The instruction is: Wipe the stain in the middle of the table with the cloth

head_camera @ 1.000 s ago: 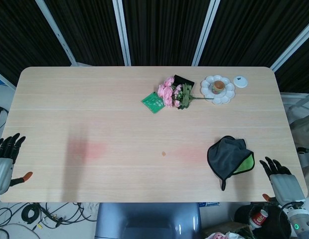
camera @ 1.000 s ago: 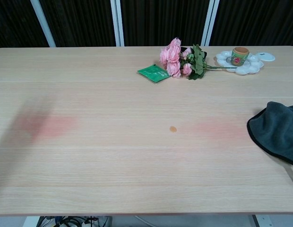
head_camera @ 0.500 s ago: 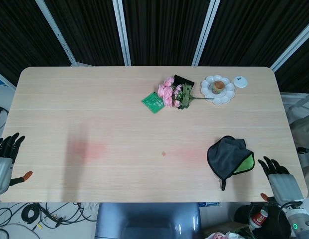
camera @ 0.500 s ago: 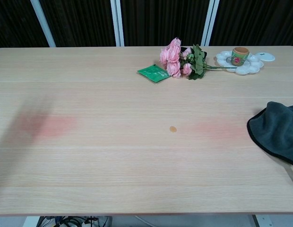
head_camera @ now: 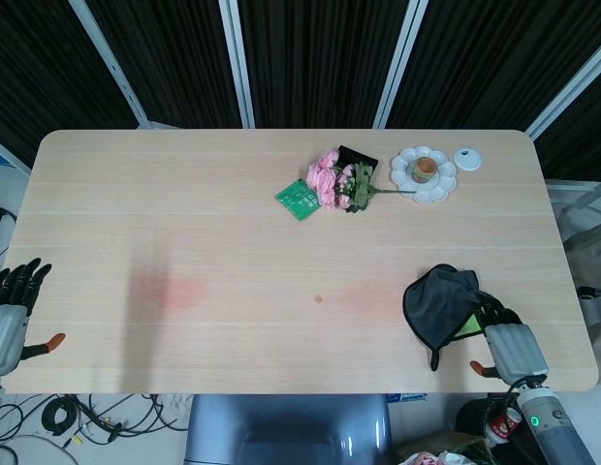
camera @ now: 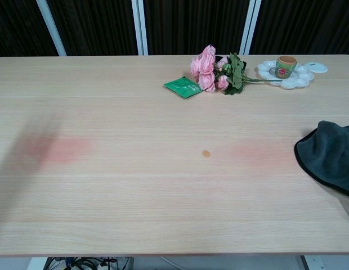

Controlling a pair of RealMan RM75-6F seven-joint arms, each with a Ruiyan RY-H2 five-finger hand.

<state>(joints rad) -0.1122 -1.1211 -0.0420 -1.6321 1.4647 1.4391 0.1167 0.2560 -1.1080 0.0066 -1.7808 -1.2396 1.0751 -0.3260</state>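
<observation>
The cloth point(head_camera: 443, 303), dark grey with a bright green underside showing at its near right edge, lies crumpled on the table point(head_camera: 184, 194) at about four o'clock from the centre, close to the near right corner. The right hand point(head_camera: 505, 334) sits at the cloth's near right edge with its fingertips in the air above the green fold; it does not grip the fabric yet. The stain point(head_camera: 319, 298), a small brownish spot, sits near the middle of the table, well apart from the cloth at its nine o'clock. The left hand point(head_camera: 12, 305) hangs off the table's near left edge, at about eight o'clock, fingers spread and holding nothing. Up at one o'clock lie a bunch of pink flowers point(head_camera: 337, 181), a green packet point(head_camera: 298, 199) just beside them, and a white flower-shaped dish point(head_camera: 424, 173) with a small cup in it. The chest view shows neither hand
</observation>
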